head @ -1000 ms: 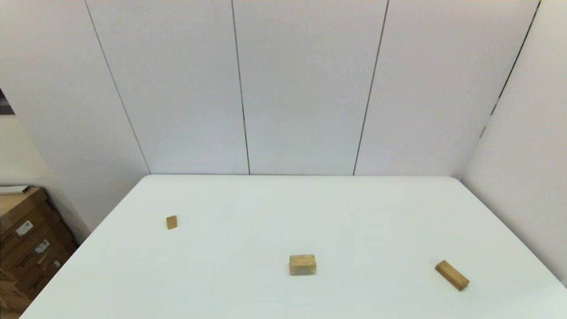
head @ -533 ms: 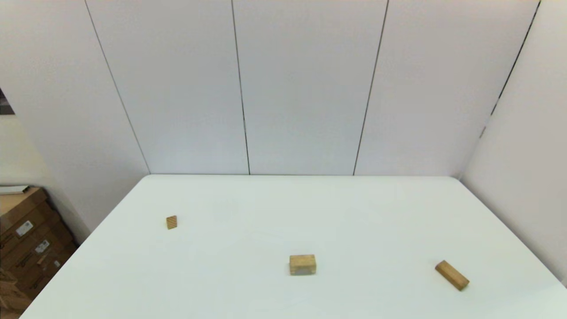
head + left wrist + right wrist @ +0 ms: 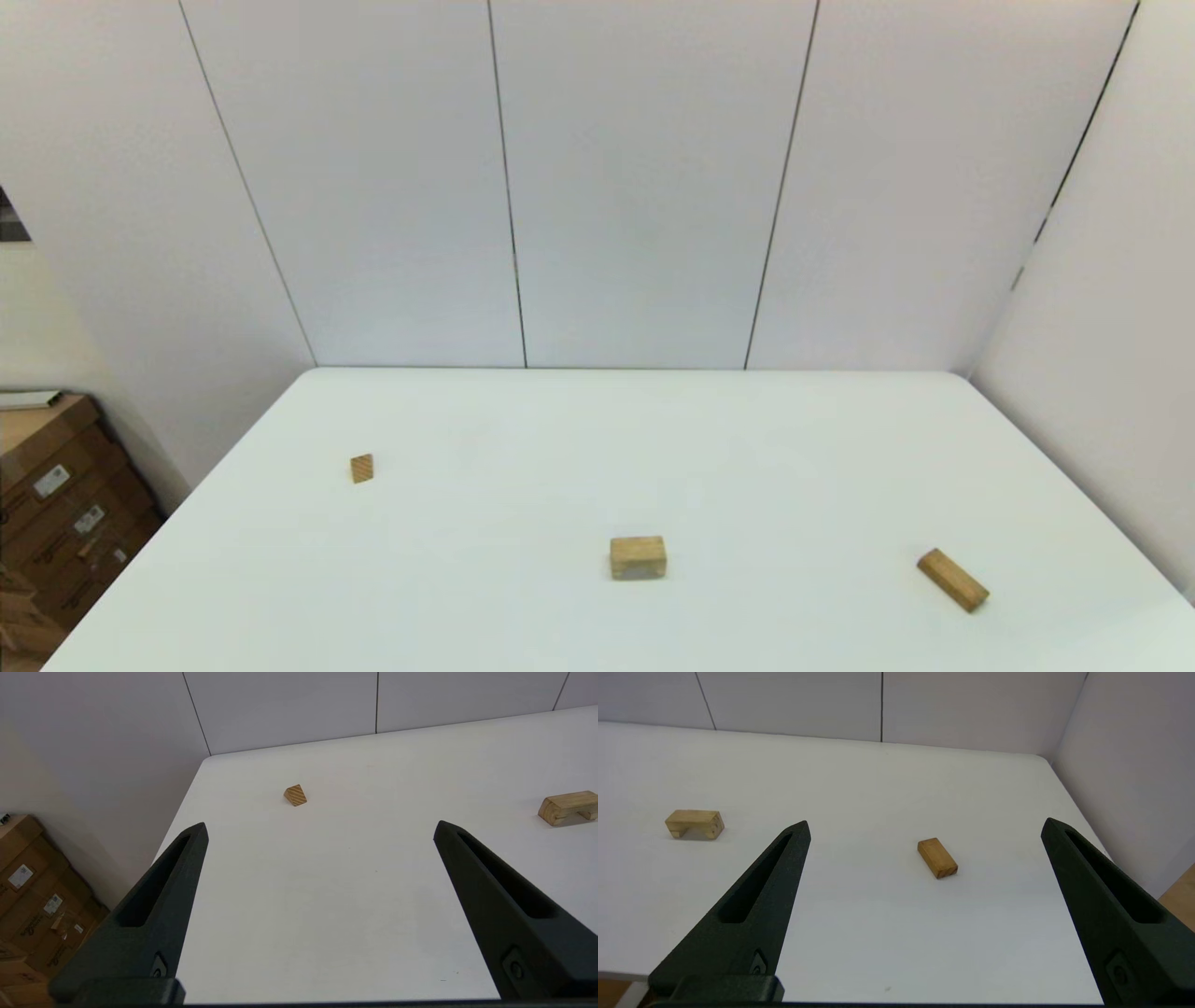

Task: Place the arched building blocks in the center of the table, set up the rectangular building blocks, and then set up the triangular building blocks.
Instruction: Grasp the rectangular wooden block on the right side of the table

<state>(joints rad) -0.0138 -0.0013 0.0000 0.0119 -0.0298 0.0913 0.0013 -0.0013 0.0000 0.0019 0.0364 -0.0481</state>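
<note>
- Head view: on the table (image 3: 597, 439), the arch (image 3: 639, 557) sits near the middle toward the front edge. The triangle (image 3: 362, 468) lies well off on the left, and the bar (image 3: 952, 580) lies flat and angled on the right. Neither arm shows.
- Left wrist view: the left gripper (image 3: 320, 828) hangs over the table's left front part, jaws wide apart and holding nothing, the triangle ahead of it.
- Right wrist view: the right gripper (image 3: 924, 826) has its jaws spread and holds nothing; the bar lies ahead between them.
</note>
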